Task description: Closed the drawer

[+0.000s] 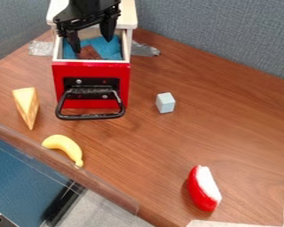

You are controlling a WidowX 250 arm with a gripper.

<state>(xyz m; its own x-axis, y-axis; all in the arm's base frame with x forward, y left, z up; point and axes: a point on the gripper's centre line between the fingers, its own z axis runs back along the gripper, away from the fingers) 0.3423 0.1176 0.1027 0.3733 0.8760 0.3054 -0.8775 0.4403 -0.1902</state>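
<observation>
My gripper [93,44] hangs over the drawer at the top left, its two fingers apart and pointing down. The drawer [61,84] has a red front with a black handle [90,116] and stands pulled out from its white-topped cabinet [128,14]. Inside it lie a blue lining [112,48] and a brown block [88,52], just below the fingertips. Whether the fingertips touch the block, I cannot tell.
A yellow wedge [27,105] lies left of the drawer and a banana [65,146] in front, near the table edge. To the right are a pale cube [165,102] and a red-and-white toy piece [203,188]. Grey walls stand behind.
</observation>
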